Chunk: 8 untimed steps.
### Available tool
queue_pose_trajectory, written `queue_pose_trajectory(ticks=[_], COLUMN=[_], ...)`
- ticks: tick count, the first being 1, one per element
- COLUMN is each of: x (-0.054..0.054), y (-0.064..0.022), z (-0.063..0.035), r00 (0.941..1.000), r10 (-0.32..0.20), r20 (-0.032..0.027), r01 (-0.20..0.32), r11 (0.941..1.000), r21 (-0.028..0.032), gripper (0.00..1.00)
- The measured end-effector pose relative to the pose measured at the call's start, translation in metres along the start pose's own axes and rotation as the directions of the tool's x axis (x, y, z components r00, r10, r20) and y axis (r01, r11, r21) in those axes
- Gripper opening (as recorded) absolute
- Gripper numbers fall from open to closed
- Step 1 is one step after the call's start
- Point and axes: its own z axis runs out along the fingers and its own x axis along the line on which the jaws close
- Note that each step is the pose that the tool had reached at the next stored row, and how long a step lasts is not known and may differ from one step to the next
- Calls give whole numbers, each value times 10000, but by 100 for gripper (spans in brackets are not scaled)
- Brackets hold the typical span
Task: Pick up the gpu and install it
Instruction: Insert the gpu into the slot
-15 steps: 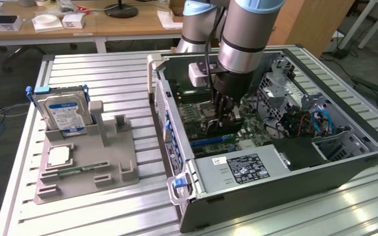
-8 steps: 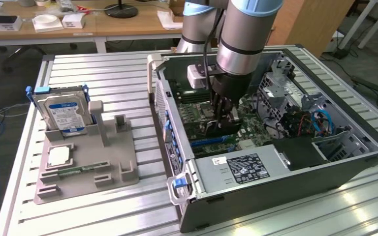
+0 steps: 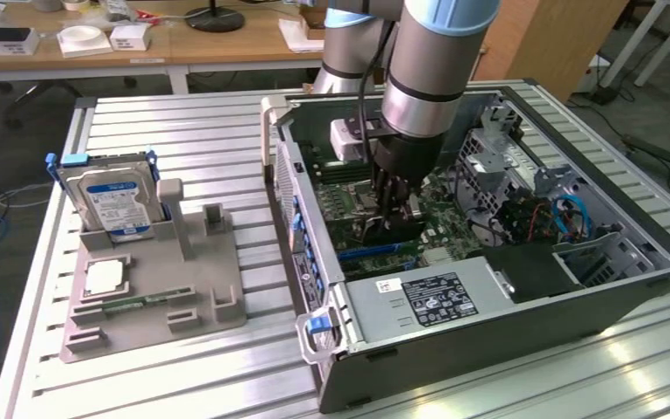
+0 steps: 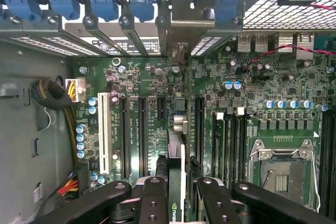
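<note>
The end effector is inside the open computer case, its 2 black fingers clamped on the gpu, which is held edge-on between them. In the wrist view the card stands upright over the motherboard, in line with the long black expansion slots; whether its edge has entered a slot cannot be told. The card's far end reaches toward the silver bracket at the case's rear wall. In the exterior view the end effector sits at frame centre, low over the board. At lower centre lies the power supply. In the left half of the frame, on the slatted table, a grey fixture tray holds an upright hard drive, a processor and a memory stick.
</note>
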Motion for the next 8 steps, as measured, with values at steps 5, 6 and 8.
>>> queue_pose_trajectory(ticks=[5, 6, 8], x=[-2, -2, -2], y=[6, 7, 11], z=[29, 35, 47], r00=[10000, 10000, 10000], r10=[2, 0, 0], r20=[0, 0, 1], r01=[-2, 0, 0], r11=[10000, 10000, 10000], r21=[0, 0, 1], gripper=[26, 26, 26])
